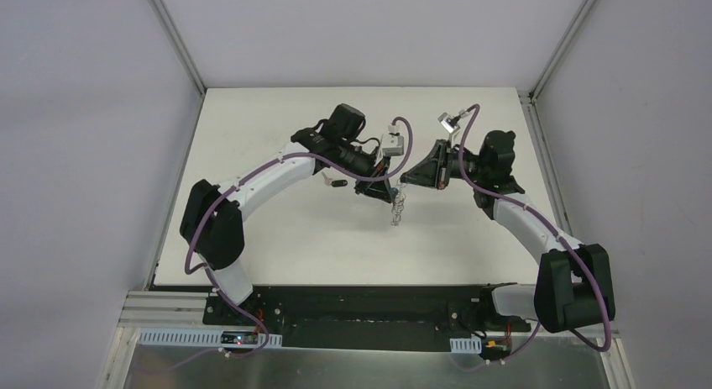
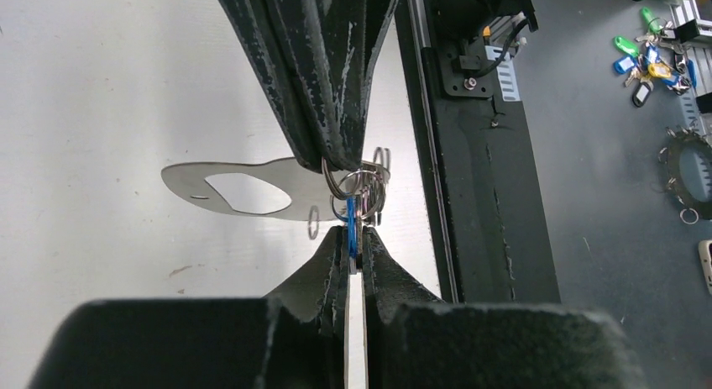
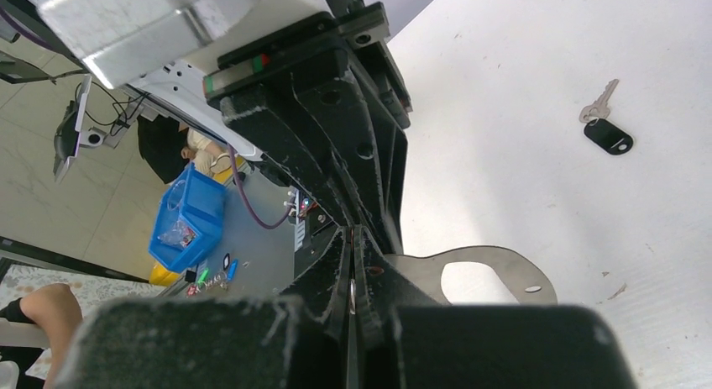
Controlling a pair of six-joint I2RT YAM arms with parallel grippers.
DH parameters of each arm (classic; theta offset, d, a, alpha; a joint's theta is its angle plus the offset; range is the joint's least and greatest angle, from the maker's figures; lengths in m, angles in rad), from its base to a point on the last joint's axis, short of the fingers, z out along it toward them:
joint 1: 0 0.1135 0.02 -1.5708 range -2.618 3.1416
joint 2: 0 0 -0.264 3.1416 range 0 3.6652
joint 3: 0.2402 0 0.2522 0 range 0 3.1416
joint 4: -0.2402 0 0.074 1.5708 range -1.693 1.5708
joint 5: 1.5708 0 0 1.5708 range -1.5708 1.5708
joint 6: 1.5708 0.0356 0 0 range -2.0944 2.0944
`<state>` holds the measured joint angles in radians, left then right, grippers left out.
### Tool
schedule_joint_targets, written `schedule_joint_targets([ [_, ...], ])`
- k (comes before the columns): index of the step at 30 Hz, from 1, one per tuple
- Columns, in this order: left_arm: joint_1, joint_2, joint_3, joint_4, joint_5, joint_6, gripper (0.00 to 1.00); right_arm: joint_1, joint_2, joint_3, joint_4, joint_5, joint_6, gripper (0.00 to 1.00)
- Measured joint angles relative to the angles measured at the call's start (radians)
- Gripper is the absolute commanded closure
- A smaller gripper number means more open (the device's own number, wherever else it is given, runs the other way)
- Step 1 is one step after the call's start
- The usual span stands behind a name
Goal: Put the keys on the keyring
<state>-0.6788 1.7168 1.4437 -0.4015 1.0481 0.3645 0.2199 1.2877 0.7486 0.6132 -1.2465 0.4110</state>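
The keyring [image 2: 189, 181] is a flat silvery plate with an oval hole and small split rings [image 2: 372, 181] along one side. It hangs between my two grippers above the table [image 1: 277, 229] and also shows in the top view [image 1: 396, 209] and the right wrist view [image 3: 495, 267]. My left gripper [image 2: 356, 236] is shut on the blue-tagged key [image 2: 349, 223], edge-on, right against the rings. My right gripper [image 3: 351, 231] is shut on one split ring [image 3: 351, 295]. The two grippers meet tip to tip [image 1: 399, 184]. The black-headed key [image 3: 608, 134] lies loose on the table [image 1: 336, 183].
The black base rail [image 2: 479, 196] runs along the table's near edge. Beyond it lie a bunch of coloured key tags [image 2: 648, 57] and another ring with clips [image 2: 690, 166]. A blue bin [image 3: 189, 217] stands off the table.
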Motion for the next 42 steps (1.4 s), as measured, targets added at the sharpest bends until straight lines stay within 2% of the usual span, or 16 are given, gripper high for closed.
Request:
schedule_joint_targets([
  [4,0.006,0.014,0.058,-0.103,-0.014,0.037,1.0,0.0,0.0,0.004,-0.046,0.003,-0.044,1.0],
  [9,0.007,0.073,0.159,-0.227,-0.066,0.03,1.0,0.0,0.0,0.048,-0.27,0.066,-0.231,1.0],
  [14,0.007,0.183,0.262,-0.344,-0.101,-0.019,1.0,0.002,0.011,0.046,-0.374,0.151,-0.33,0.96],
  [15,0.007,0.203,0.264,-0.36,-0.107,-0.027,1.0,0.005,0.017,0.04,-0.375,0.167,-0.339,0.96],
  [19,0.013,0.255,0.253,-0.398,-0.114,-0.055,1.0,0.019,0.051,-0.007,-0.367,0.208,-0.347,0.84],
  [29,0.068,0.26,0.191,-0.436,-0.114,-0.069,1.0,0.003,0.079,-0.024,-0.322,0.238,-0.341,0.55],
  [42,0.139,0.263,0.154,-0.59,-0.179,-0.028,1.0,-0.058,0.061,-0.026,-0.33,0.262,-0.341,0.5],
])
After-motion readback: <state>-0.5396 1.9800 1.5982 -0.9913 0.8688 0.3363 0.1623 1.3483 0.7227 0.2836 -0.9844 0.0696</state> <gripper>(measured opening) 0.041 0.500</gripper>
